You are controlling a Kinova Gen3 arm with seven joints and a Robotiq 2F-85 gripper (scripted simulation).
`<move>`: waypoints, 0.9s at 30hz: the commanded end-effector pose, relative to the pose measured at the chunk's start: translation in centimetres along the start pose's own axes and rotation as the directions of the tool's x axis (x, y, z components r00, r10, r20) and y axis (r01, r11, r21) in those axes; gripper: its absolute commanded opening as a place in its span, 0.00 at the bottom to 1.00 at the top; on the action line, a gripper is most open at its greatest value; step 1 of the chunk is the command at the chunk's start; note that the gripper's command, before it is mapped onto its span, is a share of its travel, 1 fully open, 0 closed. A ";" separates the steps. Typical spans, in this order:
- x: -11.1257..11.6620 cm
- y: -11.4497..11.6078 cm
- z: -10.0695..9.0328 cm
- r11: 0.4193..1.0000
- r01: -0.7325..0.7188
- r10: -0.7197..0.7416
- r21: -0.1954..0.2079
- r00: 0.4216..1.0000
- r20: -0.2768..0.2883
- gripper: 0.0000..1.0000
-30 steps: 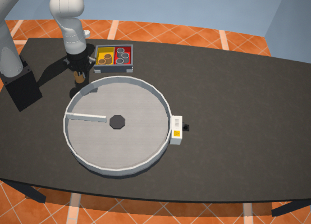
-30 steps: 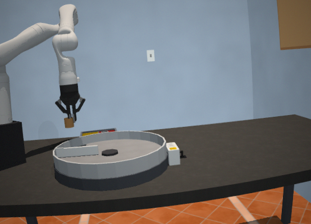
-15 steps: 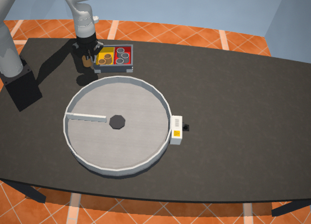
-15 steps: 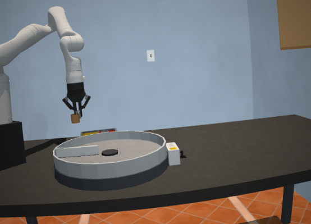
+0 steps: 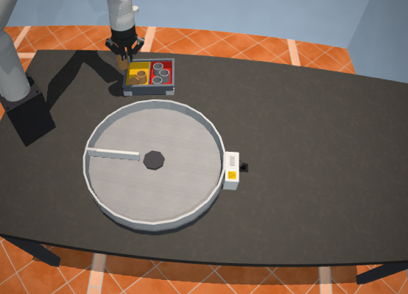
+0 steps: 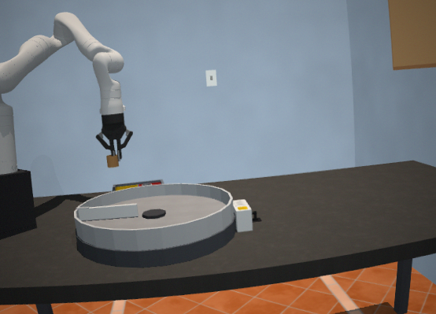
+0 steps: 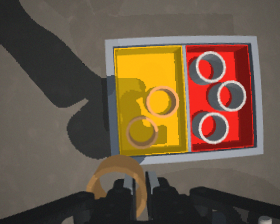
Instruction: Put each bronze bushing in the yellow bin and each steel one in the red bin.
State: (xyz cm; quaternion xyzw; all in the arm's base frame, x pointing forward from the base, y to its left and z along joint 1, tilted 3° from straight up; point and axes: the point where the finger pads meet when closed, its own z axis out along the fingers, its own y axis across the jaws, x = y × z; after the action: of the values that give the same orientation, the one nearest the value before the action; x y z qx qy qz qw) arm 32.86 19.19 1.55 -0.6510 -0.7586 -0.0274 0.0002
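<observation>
My claw [image 5: 126, 57] [image 6: 116, 157] [image 7: 140, 185] grips a bronze bushing [image 5: 122, 63] [image 6: 112, 161] [image 7: 117, 164] by its wall; just beside and below me sits the yellow bin [image 5: 138, 65] [image 6: 127, 187] [image 7: 148, 62], holding two more bronze bushings [image 5: 141, 77] [image 7: 162, 89].

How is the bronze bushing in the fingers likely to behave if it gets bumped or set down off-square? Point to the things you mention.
The bronze bushing [image 5: 122, 63] [image 6: 112, 161] [image 7: 97, 186] looks like a rigid metal sleeve, so it probably won't flex. Pinched by one side of its wall, it could swivel in the fingers if knocked. Its round outside suggests it would roll if it landed on its side.
</observation>
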 end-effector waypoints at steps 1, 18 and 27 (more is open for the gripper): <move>3.4 0.6 0.0 0.999 0.039 -0.039 -0.004 0.999 -0.002 0.00; 9.7 2.0 0.0 0.999 0.039 -0.039 -0.004 0.999 -0.002 0.00; 9.7 2.0 0.0 0.999 0.039 -0.039 -0.004 0.999 -0.003 0.00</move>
State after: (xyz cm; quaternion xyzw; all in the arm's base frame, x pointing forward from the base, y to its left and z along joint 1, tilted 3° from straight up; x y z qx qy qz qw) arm 33.29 29.01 1.95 -0.6359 -0.7712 -0.0290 -0.0005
